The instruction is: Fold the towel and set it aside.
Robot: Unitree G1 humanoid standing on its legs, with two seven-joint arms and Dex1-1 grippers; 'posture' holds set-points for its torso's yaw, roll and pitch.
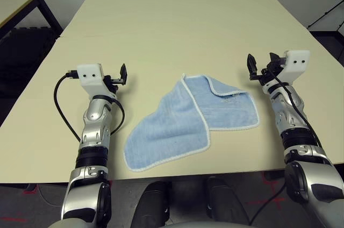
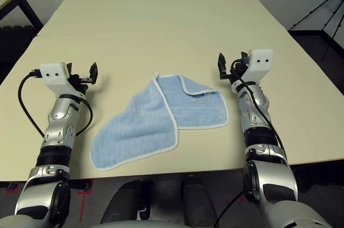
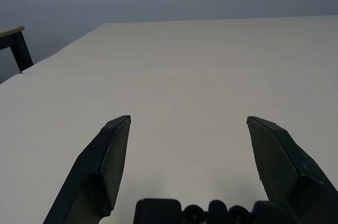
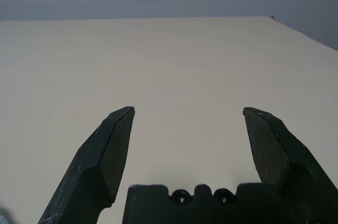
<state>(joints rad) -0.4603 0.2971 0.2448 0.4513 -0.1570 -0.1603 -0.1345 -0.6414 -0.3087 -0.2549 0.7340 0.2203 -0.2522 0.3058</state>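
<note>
The light-blue towel with white edging lies loosely crumpled near the table's front edge, between my two arms; one part overlaps the other and a corner at the back right is turned over. My left gripper hovers to the towel's left, open and holding nothing. Off to the towel's right, my right gripper is raised over the table, also open and empty. Both wrist views look along spread black fingers at bare tabletop.
The beige table stretches far behind the towel. A second table with dark legs stands at the back left. Black tripod legs show beyond the table's right edge. A black cable loops from my left wrist.
</note>
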